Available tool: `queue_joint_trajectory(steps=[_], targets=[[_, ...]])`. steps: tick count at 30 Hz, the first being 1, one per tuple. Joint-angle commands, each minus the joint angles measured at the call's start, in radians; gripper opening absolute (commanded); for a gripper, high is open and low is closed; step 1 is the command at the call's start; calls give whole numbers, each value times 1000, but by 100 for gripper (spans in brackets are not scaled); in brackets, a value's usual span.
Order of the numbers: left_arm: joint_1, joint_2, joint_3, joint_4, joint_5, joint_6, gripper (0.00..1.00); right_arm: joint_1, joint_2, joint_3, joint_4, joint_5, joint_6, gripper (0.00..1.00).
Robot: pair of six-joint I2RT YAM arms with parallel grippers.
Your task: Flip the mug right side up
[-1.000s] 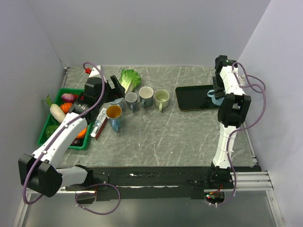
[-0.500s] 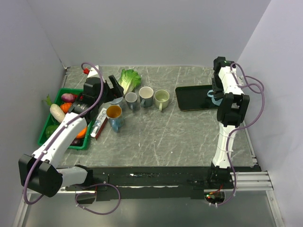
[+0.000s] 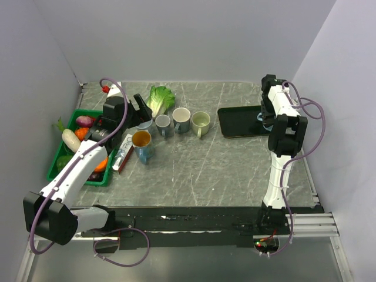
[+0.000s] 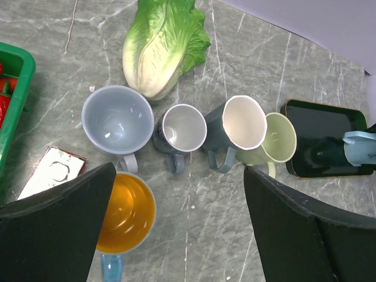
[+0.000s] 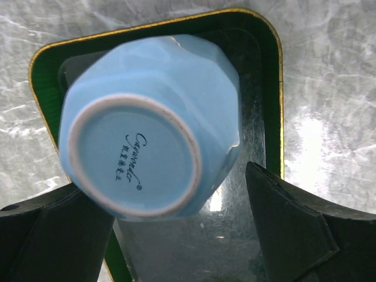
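Observation:
A light blue mug (image 5: 147,123) stands upside down on the dark gold-rimmed tray (image 5: 258,70), its printed base facing up; it also shows as the mug (image 3: 262,117) at the back right. My right gripper (image 5: 170,194) is low over it, open, with one finger on each side. The left finger sits against the mug's side. A gap remains between the mug and the right finger (image 5: 288,223). My left gripper (image 4: 179,173) hangs open and holds nothing above a group of upright mugs.
Upright mugs stand in a cluster: pale blue (image 4: 117,120), dark blue (image 4: 183,129), cream-lined (image 4: 244,123), pale green (image 4: 279,138), orange-lined (image 4: 126,211). A lettuce (image 4: 164,44) lies behind them. A green bin (image 3: 73,114) of vegetables and a carton (image 4: 53,173) sit at the left.
My right gripper has moved down slightly over the tray and its jaws have narrowed a little. The left arm has barely moved.

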Motion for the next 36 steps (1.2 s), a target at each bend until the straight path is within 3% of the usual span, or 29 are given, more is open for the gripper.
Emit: queue_joint_trajectory(steps=[1,6,10,15,18,19,20,27,36], targets=[[8,-34,-4,39,-18,-7,96,8,-45,-15,-21,34,46,88],[13,-42,-10,39,-16,-11,96,11,-79,-56,12,14,45,77],[16,-43,-13,40,-12,-14,96,11,-108,-92,60,6,25,56],[17,-46,-19,45,-4,-19,96,11,-105,-78,63,5,8,40],[19,-46,-21,43,-2,-19,96,11,-107,-79,87,-1,-15,23],[19,-49,-19,43,-2,-18,96,11,-105,-79,96,-6,-24,8],[19,-49,-19,43,-2,-19,96,11,-105,-78,107,-12,-47,0],[20,-55,-19,40,1,-19,96,11,-145,-134,267,-79,-181,0],[22,-46,11,37,62,-47,96,25,-353,-298,527,-222,-362,0]])
